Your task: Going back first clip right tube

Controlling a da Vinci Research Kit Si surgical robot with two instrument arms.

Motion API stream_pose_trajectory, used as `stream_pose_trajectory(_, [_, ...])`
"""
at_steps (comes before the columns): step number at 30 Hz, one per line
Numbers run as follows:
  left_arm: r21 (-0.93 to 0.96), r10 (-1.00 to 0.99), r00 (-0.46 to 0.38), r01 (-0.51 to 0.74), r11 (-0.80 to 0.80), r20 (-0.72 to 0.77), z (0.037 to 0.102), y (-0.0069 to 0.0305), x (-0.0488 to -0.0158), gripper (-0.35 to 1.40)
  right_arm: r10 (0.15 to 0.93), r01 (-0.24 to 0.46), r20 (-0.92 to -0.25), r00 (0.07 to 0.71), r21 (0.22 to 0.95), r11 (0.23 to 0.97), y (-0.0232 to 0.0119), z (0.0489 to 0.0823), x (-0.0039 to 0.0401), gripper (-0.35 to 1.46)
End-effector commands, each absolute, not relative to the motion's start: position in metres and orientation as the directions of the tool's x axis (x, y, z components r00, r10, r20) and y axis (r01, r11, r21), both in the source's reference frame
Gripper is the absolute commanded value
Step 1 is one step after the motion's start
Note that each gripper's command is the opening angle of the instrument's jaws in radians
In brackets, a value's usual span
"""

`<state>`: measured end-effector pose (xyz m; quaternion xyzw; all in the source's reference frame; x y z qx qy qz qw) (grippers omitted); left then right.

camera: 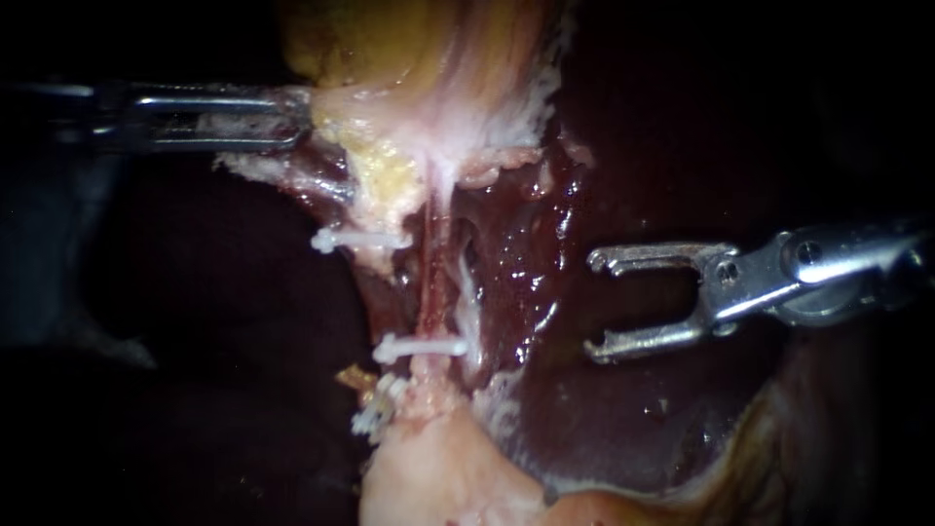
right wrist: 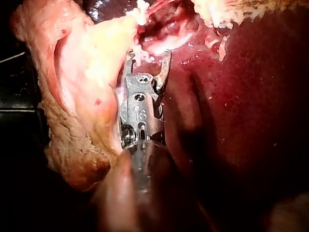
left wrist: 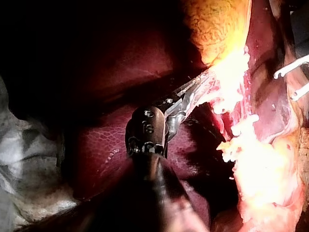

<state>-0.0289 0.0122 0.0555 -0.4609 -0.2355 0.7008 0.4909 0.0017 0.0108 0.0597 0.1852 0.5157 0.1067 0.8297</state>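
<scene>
A thin red tube [camera: 434, 278], the right one of two strands, runs down from the gallbladder [camera: 390, 39]. A white clip [camera: 423, 347] lies across it low down. Another white clip [camera: 358, 239] sits on the strand to its left, and more clips [camera: 380, 409] cluster below. My right instrument [camera: 592, 307] hovers over the liver [camera: 633, 429], well right of the tube, jaws open and empty; the right wrist view shows the same open jaws [right wrist: 147, 54]. My left instrument [camera: 297, 119] is shut on the gallbladder's pale edge and holds it taut [left wrist: 203, 86].
Pale fatty tissue [camera: 429, 477] lies below the clips. Wet dark liver surface [camera: 545, 253] fills the space between the tube and my right instrument. White gauze [left wrist: 19, 159] lies beside my left instrument's shaft.
</scene>
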Motion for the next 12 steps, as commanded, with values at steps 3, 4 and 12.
stream_pose_trajectory(3, [-0.780,0.904,-0.096,-0.474,-0.409,-0.416,0.0561,0.0119,-0.0294,-0.35,0.368,0.014,-0.816,0.445,0.417,0.909,0.0108,0.0596,0.0017,0.50])
stream_pose_trajectory(4, [-0.780,0.904,-0.099,-0.473,-0.410,-0.415,0.0562,0.0119,-0.0295,-0.35,0.368,0.014,-0.816,0.445,0.417,0.909,0.0108,0.0596,0.0017,0.50])
stream_pose_trajectory(12, [-0.780,0.904,-0.100,-0.473,-0.411,-0.416,0.0564,0.0119,-0.0295,-0.35,0.368,0.014,-0.816,0.445,0.418,0.909,0.0108,0.0596,0.0016,0.50])
